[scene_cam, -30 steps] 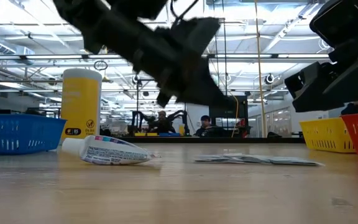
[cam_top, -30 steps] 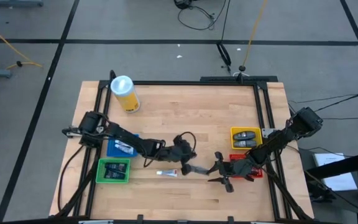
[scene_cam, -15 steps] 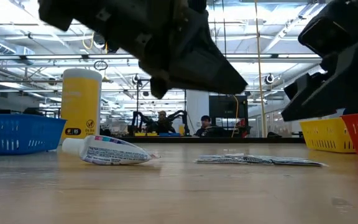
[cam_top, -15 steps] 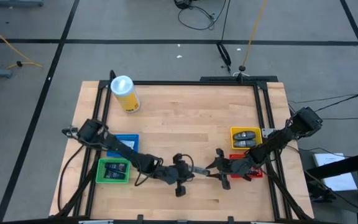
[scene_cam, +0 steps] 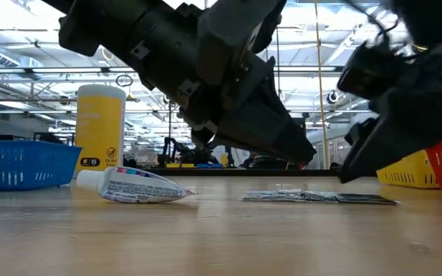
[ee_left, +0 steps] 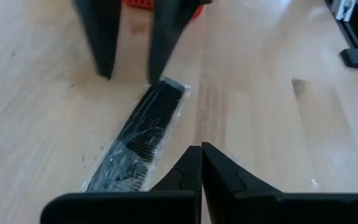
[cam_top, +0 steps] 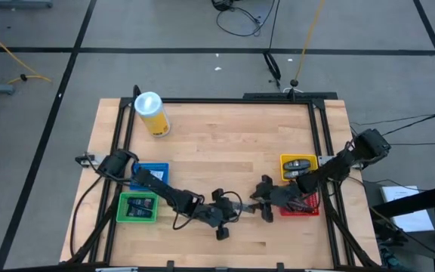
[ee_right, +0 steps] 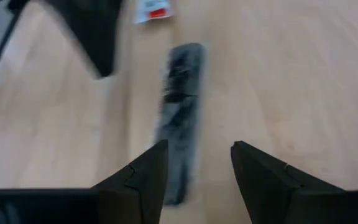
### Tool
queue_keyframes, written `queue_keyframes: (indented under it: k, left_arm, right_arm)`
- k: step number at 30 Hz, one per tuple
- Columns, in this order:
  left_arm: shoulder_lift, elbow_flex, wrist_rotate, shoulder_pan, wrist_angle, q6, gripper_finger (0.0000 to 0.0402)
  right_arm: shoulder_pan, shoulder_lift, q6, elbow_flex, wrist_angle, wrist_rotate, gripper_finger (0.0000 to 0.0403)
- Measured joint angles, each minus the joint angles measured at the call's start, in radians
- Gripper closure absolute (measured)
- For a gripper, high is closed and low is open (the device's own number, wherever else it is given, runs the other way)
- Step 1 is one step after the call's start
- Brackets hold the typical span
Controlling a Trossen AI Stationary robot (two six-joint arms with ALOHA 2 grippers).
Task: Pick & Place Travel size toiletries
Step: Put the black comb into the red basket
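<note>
My right gripper, fingers spread, lines up on the wrapped comb lying flat on the worktop, beside my closed left gripper; next I must lower and pinch it.

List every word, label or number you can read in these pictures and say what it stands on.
None can be read.
Yellow cylinder: a dark label patch low on its side, too small to read.
White tube: coloured print along its body, blurred.
Wrapped comb: no print visible.
</note>
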Motion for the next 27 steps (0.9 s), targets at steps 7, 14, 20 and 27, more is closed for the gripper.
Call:
queue_keyframes:
  k: [7, 14, 20, 27]
  left_arm:
    - [0.000, 0.002, -0.006, 0.009, -0.005, -0.003, 0.0400]
    - [0.106, 0.011, 0.072, 0.028, 0.187, 0.005, 0.0400]
    - [0.155, 0.046, 0.083, 0.055, 0.172, -0.064, 0.0400]
    - [0.189, 0.055, 0.067, 0.083, 0.144, -0.082, 0.0400]
  right_arm:
    - [-0.109, -0.002, 0.071, 0.002, -0.046, -0.186, 0.0144]
    - [-0.150, -0.002, 0.089, 0.002, -0.032, -0.281, 0.0114]
    - [-0.151, 0.026, 0.089, 0.001, 0.018, -0.306, 0.0121]
    - [-0.151, 0.134, 0.110, 0.002, 0.167, -0.407, 0.0121]
